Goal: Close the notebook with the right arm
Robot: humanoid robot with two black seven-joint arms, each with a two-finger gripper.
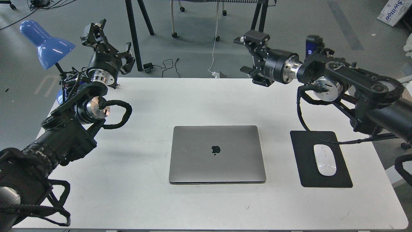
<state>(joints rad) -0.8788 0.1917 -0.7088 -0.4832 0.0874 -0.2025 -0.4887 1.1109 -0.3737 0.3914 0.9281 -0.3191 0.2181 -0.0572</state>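
The white table (135,180) is seen bearing the notebook (217,154), lid shut flat, at centre; the black mouse pad (305,174) with white mouse (325,160) lies at 3 o'clock; the right gripper (249,58), jaws spread and empty, is held well apart at 1 o'clock; the left gripper (111,42), likewise spread, at 11 o'clock.

Mouse pad (305,161) rt of notebook (217,154)

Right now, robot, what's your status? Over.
Left pincer open, raised, empty. Right pincer raised beyond the table's far edge, empty, fingers unclear. Notebook lid down flat, closed. Nothing on it; mouse on its pad, well aside.
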